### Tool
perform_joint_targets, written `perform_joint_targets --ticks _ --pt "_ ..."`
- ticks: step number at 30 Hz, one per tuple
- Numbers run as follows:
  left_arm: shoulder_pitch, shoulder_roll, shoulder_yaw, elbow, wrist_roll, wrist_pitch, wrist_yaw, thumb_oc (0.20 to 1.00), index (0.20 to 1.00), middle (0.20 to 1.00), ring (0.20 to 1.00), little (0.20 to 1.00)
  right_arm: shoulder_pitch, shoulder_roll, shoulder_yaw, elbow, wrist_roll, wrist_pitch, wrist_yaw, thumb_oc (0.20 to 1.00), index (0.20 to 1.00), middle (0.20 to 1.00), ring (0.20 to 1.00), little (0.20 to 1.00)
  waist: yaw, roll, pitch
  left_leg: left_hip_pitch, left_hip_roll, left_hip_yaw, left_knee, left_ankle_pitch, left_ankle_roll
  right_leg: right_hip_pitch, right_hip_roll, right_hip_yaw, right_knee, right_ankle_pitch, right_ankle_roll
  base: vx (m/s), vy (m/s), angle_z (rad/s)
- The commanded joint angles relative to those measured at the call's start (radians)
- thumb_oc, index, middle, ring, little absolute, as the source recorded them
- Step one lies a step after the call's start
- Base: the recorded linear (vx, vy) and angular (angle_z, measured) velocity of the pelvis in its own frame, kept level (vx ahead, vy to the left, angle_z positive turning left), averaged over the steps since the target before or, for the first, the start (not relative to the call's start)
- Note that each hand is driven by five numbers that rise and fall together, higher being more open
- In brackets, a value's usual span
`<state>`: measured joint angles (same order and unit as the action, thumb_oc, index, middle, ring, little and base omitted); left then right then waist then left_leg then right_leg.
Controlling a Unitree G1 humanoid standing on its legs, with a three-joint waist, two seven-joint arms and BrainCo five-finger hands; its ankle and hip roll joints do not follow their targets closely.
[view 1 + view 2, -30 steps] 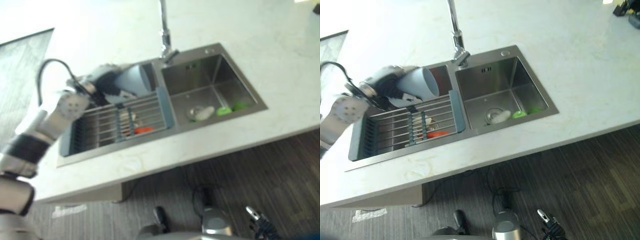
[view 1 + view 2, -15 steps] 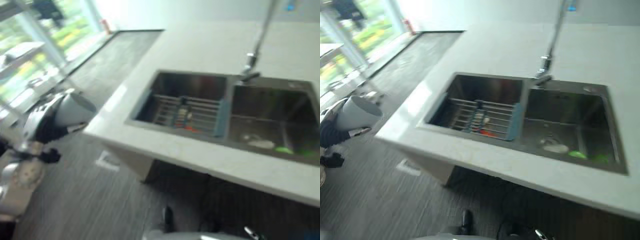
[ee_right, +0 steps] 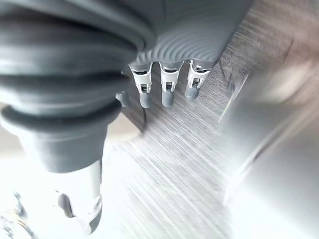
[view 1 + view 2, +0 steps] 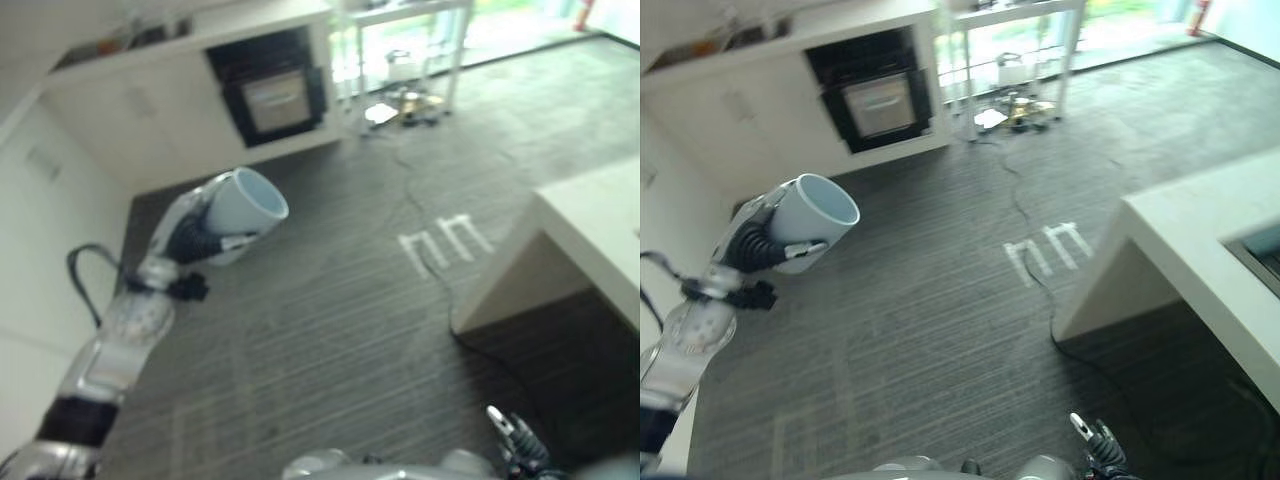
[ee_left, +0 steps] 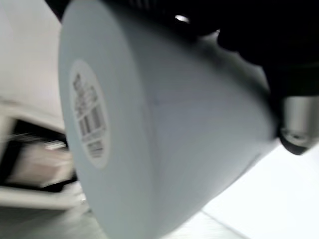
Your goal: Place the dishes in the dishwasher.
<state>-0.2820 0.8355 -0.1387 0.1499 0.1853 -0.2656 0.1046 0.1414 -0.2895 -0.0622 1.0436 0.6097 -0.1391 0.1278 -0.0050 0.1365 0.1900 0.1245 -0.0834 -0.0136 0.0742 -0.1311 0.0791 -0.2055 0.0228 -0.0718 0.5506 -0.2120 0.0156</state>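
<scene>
Above dark floor (image 4: 940, 330), left hand (image 4: 760, 245) grips one cup (image 4: 812, 215).

1. Both eye views look down from the head, sharing the dark floor (image 4: 940, 300), the worktop (image 4: 1200, 240) corner and the oven (image 4: 875, 100).
2. The left wrist view sits very close against the cup (image 5: 164, 139).
3. The right wrist view looks along its fingers (image 3: 168, 92) at the floor.

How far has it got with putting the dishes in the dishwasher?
Partway through one item, it seems. The left hand is curled round a pale blue cup, held in the air above the dark floor, away from the white counter. The right hand hangs with straight fingers, holding nothing. The cup is not yet set down; I cannot tell which dark-fronted unit is the dishwasher.
</scene>
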Motion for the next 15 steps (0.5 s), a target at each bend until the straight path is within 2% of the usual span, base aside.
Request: perform_joint_targets --ticks 1,2,3,4,6,7,10,11,14,15 --pt "-0.025 0.076 0.065 -0.145 -0.086 0.0 0.003 0.2 0.2 0.2 0.2 0.2 0.002 -0.025 -0.013 0.049 -0.015 -0.003 0.042 1.0 1.0 1.0 1.0 1.0 -0.046 -0.073 -0.007 -0.034 -0.001 0.042 -0.079 0.043 0.002 0.23 -0.09 -0.052 -0.396 0.128 0.095 0.12 0.035 2.04" --pt "-0.037 0.075 0.057 -0.145 -0.088 -0.002 0.004 0.2 0.2 0.2 0.2 0.2 -0.002 -0.036 -0.007 0.054 -0.023 0.0 0.051 1.0 1.0 1.0 1.0 1.0 -0.049 -0.077 -0.005 -0.034 -0.01 0.036 -0.08 0.042 0.003 0.225 -0.082 -0.038 -0.42 0.14 0.096 0.15 -0.01 1.75" --pt "-0.071 0.078 0.034 -0.141 -0.096 -0.01 -0.007 0.2 0.2 0.2 0.2 0.2 -0.016 -0.054 0.004 0.069 -0.021 0.015 0.06 1.0 1.0 1.0 1.0 1.0 -0.063 -0.084 0.0 -0.028 -0.032 0.016 -0.086 0.034 0.007 0.198 -0.067 0.003 -0.494 0.199 0.109 0.17 -0.052 1.31" --pt "-0.089 0.081 0.02 -0.137 -0.102 -0.015 -0.015 0.2 0.2 0.2 0.2 0.2 -0.027 -0.059 0.009 0.083 -0.012 0.025 0.065 1.0 1.0 1.0 1.0 1.0 -0.069 -0.083 0.003 -0.02 -0.039 0.004 -0.092 0.028 0.009 0.169 -0.064 0.017 -0.513 0.236 0.121 0.22 -0.104 0.93" --pt "-0.119 0.09 0.004 -0.124 -0.103 -0.032 -0.045 0.2 0.2 0.2 0.2 0.2 -0.054 -0.059 0.017 0.115 0.003 0.041 0.069 1.0 1.0 1.0 1.0 1.0 -0.08 -0.079 0.013 0.004 -0.04 -0.014 -0.111 0.018 0.009 0.087 -0.062 0.029 -0.51 0.299 0.15 0.28 -0.179 0.43" --pt "-0.135 0.101 -0.01 -0.114 -0.105 -0.047 -0.06 0.2 0.2 0.2 0.2 0.2 -0.072 -0.054 0.017 0.131 0.003 0.05 0.07 1.0 1.0 1.0 1.0 1.0 -0.086 -0.074 0.023 0.024 -0.033 -0.025 -0.119 0.015 0.009 0.036 -0.051 0.029 -0.479 0.312 0.16 0.35 -0.247 0.06" --pt "-0.144 0.094 -0.022 -0.107 -0.087 -0.064 -0.073 0.2 0.2 0.2 0.2 0.2 -0.083 -0.049 0.026 0.141 0.01 0.052 0.07 1.0 1.0 1.0 1.0 1.0 -0.087 -0.075 0.022 0.031 -0.028 -0.023 -0.11 0.009 0.006 0.041 -0.038 0.022 -0.465 0.301 0.146 0.29 -0.237 -0.27" --pt "-0.148 0.078 -0.039 -0.112 -0.073 -0.061 -0.087 0.2 0.2 0.2 0.2 0.2 -0.09 -0.044 0.044 0.142 0.024 0.067 0.057 1.0 1.0 1.0 1.0 1.0 -0.089 -0.077 0.008 0.03 -0.016 -0.015 -0.073 -0.006 0.002 0.065 -0.028 0.021 -0.456 0.275 0.12 0.33 -0.287 -0.1" --pt "-0.15 0.061 -0.055 -0.122 -0.062 -0.052 -0.08 0.2 0.2 0.2 0.2 0.2 -0.089 -0.058 0.047 0.127 0.004 0.074 0.06 1.0 1.0 1.0 1.0 1.0 -0.102 -0.08 -0.004 0.034 0.009 0.024 0.03 -0.04 -0.032 0.102 -0.029 0.002 -0.441 0.23 0.087 0.28 -0.239 0.12" --pt "-0.153 0.058 -0.058 -0.121 -0.061 -0.051 -0.08 0.2 0.2 0.2 0.2 0.2 -0.088 -0.063 0.049 0.124 0.0 0.072 0.062 1.0 1.0 1.0 1.0 1.0 -0.106 -0.079 -0.005 0.029 0.017 0.032 0.08 -0.029 -0.044 0.11 -0.029 -0.004 -0.441 0.221 0.079 0.2 -0.194 0.06"
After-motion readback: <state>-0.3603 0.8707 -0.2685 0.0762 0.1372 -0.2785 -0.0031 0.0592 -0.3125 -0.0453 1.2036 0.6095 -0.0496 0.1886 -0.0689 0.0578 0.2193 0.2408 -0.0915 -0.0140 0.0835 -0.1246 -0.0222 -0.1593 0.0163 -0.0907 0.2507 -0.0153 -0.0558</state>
